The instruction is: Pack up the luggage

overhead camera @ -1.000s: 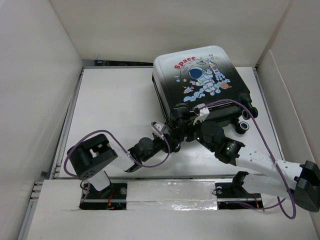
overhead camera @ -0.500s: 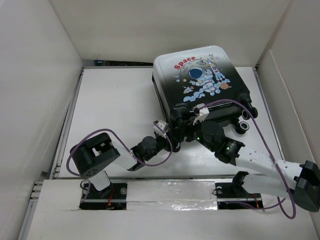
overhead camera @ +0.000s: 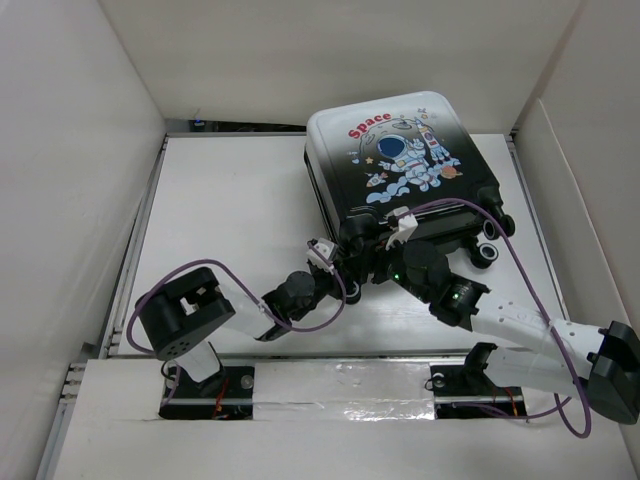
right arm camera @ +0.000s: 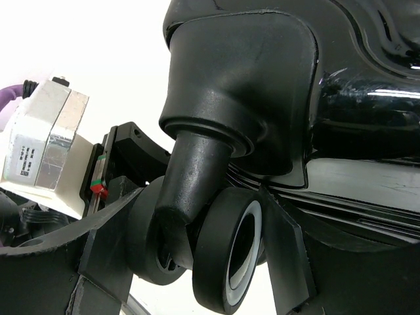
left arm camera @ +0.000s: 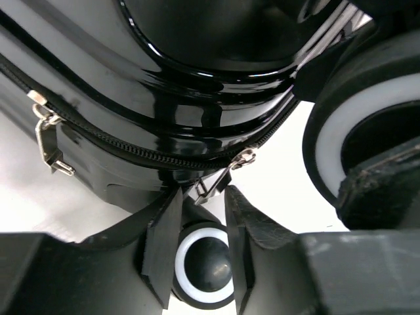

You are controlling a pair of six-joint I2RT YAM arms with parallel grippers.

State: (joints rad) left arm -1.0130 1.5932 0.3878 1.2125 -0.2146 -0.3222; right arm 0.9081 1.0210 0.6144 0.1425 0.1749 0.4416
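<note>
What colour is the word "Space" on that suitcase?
Red lettering on the suitcase, clearest in the top external view.

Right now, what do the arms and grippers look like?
The left arm and right arm both have rounded black joint housings and white links. A purple cable loops loosely along each. The right arm shows small green lights. The left gripper and right gripper have matte black, wedge-shaped fingers.

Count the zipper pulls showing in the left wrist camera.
2. One zipper pull hangs on the suitcase at far left; the other dangles mid-frame, its tip between the left gripper's fingertips. Others may be hidden.
</note>
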